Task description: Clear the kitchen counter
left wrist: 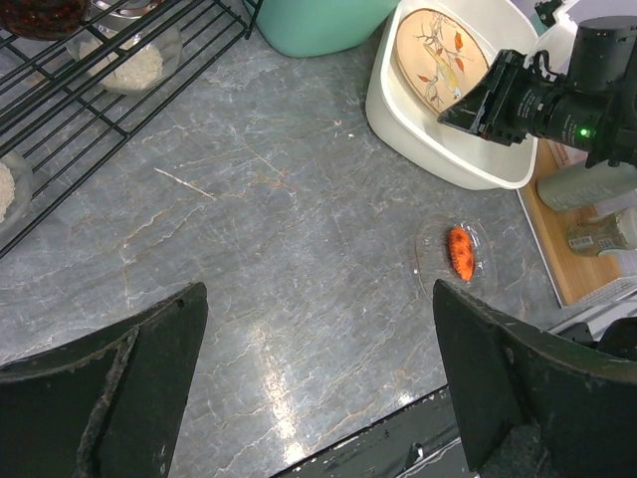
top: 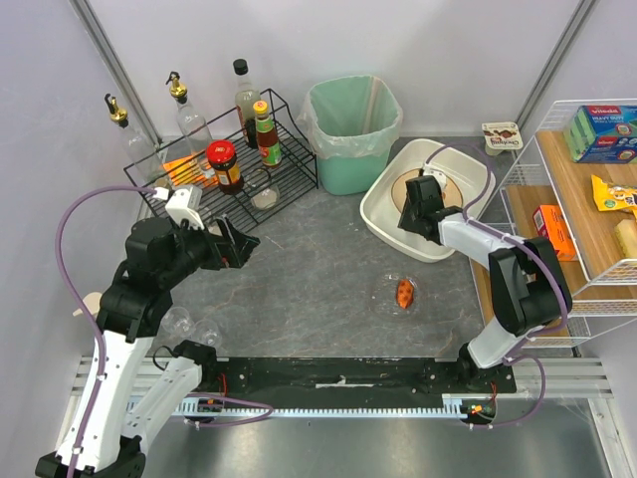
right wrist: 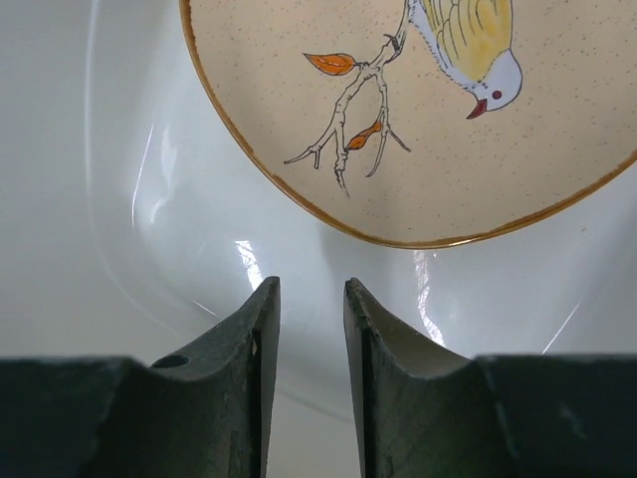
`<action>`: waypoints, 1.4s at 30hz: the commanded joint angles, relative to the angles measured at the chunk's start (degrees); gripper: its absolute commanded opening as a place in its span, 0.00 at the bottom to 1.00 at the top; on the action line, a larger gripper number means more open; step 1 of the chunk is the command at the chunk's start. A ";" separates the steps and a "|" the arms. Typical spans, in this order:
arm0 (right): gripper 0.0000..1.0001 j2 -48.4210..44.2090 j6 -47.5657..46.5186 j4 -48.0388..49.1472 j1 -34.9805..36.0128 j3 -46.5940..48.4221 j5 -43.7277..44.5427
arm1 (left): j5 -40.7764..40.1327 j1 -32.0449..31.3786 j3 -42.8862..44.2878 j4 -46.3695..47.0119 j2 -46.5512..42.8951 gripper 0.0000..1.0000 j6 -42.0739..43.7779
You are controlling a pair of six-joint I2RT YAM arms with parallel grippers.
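The kitchen counter (top: 309,289) is a dark grey mottled worktop. On it lies a small clear dish (top: 401,295) (left wrist: 453,254) holding an orange piece of food. A white basin (top: 383,214) (left wrist: 418,139) (right wrist: 149,199) stands at the back right with a bird-painted plate (top: 416,179) (left wrist: 438,50) (right wrist: 448,100) inside. My right gripper (top: 416,201) (right wrist: 311,291) hovers in the basin just short of the plate's rim, its jaws a narrow gap apart with nothing between them. Above bare counter at the left, my left gripper (top: 242,247) (left wrist: 318,294) is wide open and empty.
A black wire rack (top: 289,159) with bottles and jars stands at the back left, small bowls of rice (left wrist: 134,65) under it. A green bin (top: 350,129) is to the left of the basin. A wooden shelf (top: 587,199) with packets lines the right. Clear glasses (top: 179,321) sit near the left base.
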 commanded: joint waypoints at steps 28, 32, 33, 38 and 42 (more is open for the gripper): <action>0.38 7.17 0.81 2.82 -2.24 4.64 13.96 | 9.63 -0.07 -3.96 6.40 3.55 0.93 -0.87; 0.45 3.93 0.20 -0.78 -2.24 4.37 10.81 | 14.90 -0.15 -6.33 9.91 6.10 0.92 -2.89; 0.48 1.65 -0.15 -1.83 -2.33 3.76 9.23 | 15.96 -0.50 -7.12 11.22 6.98 0.92 -3.42; 0.60 -9.68 -0.24 -4.29 -2.16 0.25 1.94 | 13.26 -5.24 -10.38 17.11 10.93 0.92 -6.84; 0.67 -16.72 -0.42 -8.69 -1.28 -0.63 -5.36 | 5.88 -13.49 -11.61 21.59 16.11 0.92 -10.18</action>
